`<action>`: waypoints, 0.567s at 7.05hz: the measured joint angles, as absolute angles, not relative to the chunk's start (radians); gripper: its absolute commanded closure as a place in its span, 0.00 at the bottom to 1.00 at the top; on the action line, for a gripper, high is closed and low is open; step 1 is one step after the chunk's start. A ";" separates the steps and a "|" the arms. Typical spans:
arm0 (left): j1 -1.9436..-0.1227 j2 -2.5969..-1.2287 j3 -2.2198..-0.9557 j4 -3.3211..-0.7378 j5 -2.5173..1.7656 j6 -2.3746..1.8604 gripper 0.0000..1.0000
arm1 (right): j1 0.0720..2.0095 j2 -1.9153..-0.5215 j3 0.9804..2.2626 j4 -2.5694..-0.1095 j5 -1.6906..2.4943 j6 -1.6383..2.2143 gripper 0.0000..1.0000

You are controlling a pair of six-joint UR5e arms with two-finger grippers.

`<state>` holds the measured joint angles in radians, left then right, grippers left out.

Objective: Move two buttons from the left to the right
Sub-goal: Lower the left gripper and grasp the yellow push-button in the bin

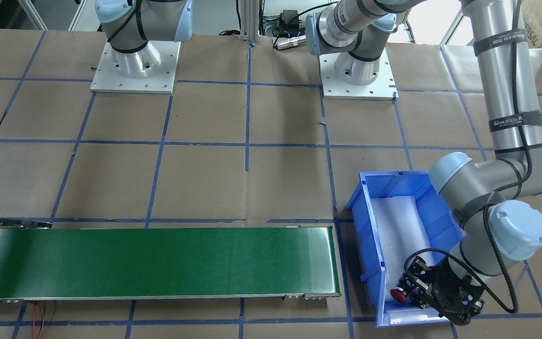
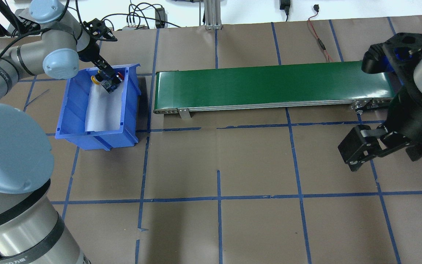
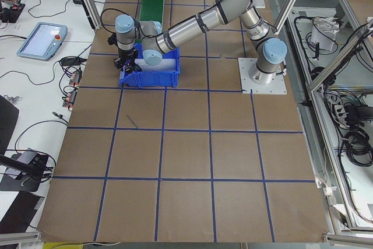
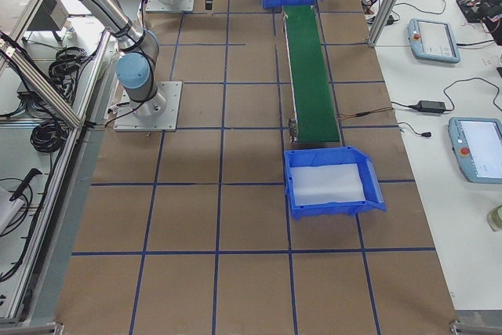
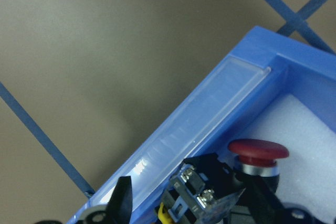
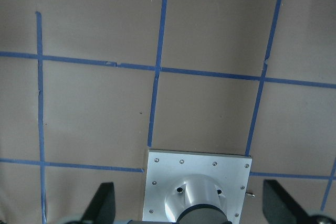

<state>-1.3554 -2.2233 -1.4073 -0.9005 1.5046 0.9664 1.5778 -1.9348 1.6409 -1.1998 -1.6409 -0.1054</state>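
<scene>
The red mushroom-capped button (image 5: 258,151) and the yellow-capped button (image 2: 94,78) lie side by side on white foam at the far end of the left blue bin (image 2: 97,137). My left gripper (image 2: 105,73) reaches down into that bin. In the left wrist view its fingers (image 5: 123,203) stand apart around the screw-terminal block (image 5: 198,196) of the yellow button, with the red button just to its right. The red cap also shows in the front-facing view (image 1: 398,294). My right gripper (image 2: 365,146) hangs open and empty above the table at the belt's right end.
A green conveyor belt (image 2: 269,82) runs from the left bin toward the right. A second blue bin (image 4: 333,186) with white foam stands past the belt's right end. The right wrist view shows an arm's base plate (image 6: 157,182) on the taped table.
</scene>
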 measured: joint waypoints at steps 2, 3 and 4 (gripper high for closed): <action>-1.356 -2.222 -1.406 -0.901 1.505 0.966 0.40 | 1.578 -1.931 1.645 -1.265 -1.628 -0.104 0.00; -1.357 -2.222 -1.406 -0.902 1.505 0.966 0.46 | 1.578 -1.931 1.645 -1.275 -1.621 -0.104 0.00; -1.358 -2.222 -1.405 -0.902 1.506 0.965 0.48 | 1.578 -1.931 1.645 -1.277 -1.618 -0.105 0.00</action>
<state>-1.3578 -2.2220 -1.4048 -0.9019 1.5059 0.9654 1.5784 -1.9307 1.6453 -1.2771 -1.6179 -0.1046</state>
